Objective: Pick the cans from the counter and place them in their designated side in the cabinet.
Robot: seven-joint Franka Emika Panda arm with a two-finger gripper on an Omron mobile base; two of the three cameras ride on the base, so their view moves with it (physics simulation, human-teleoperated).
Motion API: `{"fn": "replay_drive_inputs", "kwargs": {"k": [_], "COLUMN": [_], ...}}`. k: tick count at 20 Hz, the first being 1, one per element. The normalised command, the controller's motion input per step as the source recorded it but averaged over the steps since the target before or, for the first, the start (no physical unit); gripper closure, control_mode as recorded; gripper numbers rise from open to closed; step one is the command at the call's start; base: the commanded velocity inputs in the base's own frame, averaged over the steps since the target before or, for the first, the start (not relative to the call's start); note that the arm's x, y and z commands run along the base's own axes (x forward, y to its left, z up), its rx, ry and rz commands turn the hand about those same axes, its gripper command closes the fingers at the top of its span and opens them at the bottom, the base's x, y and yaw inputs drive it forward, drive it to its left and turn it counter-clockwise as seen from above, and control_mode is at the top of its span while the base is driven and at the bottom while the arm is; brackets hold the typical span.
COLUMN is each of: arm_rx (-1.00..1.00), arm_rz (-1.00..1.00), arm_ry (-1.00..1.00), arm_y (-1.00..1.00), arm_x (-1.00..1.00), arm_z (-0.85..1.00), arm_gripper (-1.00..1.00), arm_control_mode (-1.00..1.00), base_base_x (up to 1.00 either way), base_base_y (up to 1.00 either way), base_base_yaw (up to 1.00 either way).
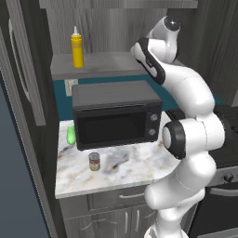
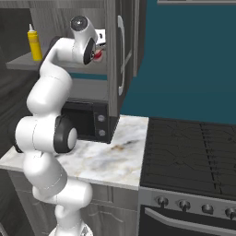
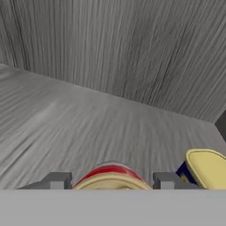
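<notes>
One red-and-white can [image 3: 111, 175] sits clamped between my pincer [image 3: 110, 181] fingers, over the cabinet [image 3: 132, 57] shelf, a blue-and-yellow tin [image 3: 206, 168] just right of it. I judge it rigid, light and slick-walled, best squeezed mid-body. My left base view adds the second can [image 1: 94, 161], far below on the counter [image 1: 135, 167].

My counter [image 1: 135, 172]: microwave [image 1: 116, 114], brownish can [image 1: 94, 161], green item [image 1: 70, 135] | my cabinet shelf [image 1: 107, 65]: yellow squeeze bottle [image 1: 77, 47], blue-and-yellow tin [image 3: 207, 167]
</notes>
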Motion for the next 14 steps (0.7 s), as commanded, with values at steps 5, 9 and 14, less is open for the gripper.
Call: {"fn": "replay_drive_inputs", "kwargs": {"k": [5, 9, 14], "arm_rx": [-0.01, -0.01, -0.02], "arm_rz": [0.00, 0.00, 0.00], "arm_ry": [0.01, 0.01, 0.01], "arm_y": [0.00, 0.00, 0.00], "arm_x": [0.25, 0.24, 0.21], "arm_z": [-0.12, -0.15, -0.19], "arm_gripper": [1.00, 1.00, -1.00], "arm_control_mode": [-1.00, -1.00, -1.00], "base_base_x": [0.00, 0.00, 0.00], "base_base_y": [0.00, 0.00, 0.00], "base_base_yaw": [0.00, 0.00, 0.00]}}
